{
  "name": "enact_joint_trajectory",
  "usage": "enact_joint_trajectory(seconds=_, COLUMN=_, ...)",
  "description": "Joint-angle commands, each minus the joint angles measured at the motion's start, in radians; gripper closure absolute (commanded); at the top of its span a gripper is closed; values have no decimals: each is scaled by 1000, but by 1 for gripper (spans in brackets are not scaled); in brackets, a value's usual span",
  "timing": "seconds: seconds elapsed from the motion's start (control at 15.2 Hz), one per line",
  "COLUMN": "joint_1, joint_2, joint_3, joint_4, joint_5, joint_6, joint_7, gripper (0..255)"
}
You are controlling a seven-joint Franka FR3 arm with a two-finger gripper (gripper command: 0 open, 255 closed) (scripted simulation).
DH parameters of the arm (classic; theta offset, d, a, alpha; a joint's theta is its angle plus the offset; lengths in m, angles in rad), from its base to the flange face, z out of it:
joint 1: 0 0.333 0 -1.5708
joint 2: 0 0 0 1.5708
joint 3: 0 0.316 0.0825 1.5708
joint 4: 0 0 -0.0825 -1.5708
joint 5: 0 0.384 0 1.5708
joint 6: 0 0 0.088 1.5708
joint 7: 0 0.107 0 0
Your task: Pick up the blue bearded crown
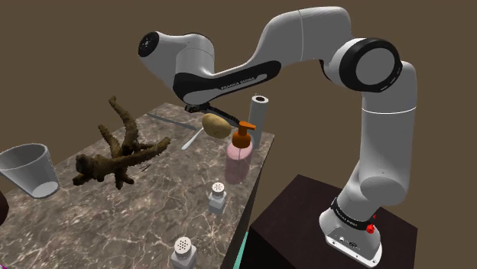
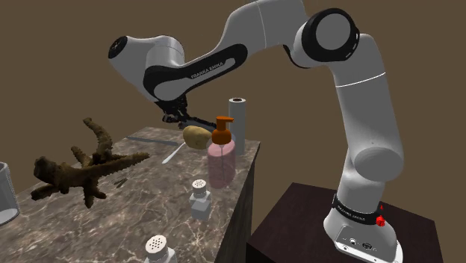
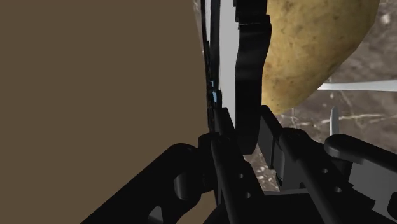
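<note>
Crown (image 3: pixel 215 97) position: you see little of it, only a small blue glint on thin dark edges right at the gripper (image 1: pixel 204 109), just beside the potato (image 1: pixel 216 125). Treat that identification as probable, not certain.

Gripper state: you cannot tell whether it is wide, narrow or holding anything, because dark parts overlap there.

Handling: going by its name, expect a light, thin-walled, stiff piece whose trim could bend or snag. The plain band is likely the safest hold, taken across its wall.

Potato: rounded, matte, tan-yellow.

Counter (image 1: pixel 153 206) under it: veined brown marble, polished.

Near the potato stand a pink bottle (image 1: pixel 238 159) with an orange pump and a smooth white cylinder (image 1: pixel 260 113). Well apart from the potato lies a gnarled brown root (image 1: pixel 118 153).
</note>
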Motion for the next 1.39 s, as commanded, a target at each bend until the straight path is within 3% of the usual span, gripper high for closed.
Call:
enact_joint_trajectory(seconds=0.0, joint_1=0, joint_2=0, joint_3=0, joint_4=0, joint_5=0, joint_6=1, joint_7=0, gripper=255)
enact_joint_trajectory(seconds=0.33, joint_1=0, joint_2=-1, joint_3=0, joint_4=-1, joint_5=1, joint_6=0, joint_7=0, gripper=255)
enact_joint_trajectory(seconds=1.32, joint_1=30, joint_2=-12, joint_3=4, joint_4=172, joint_5=0, joint_6=-141, joint_7=-113, gripper=255)
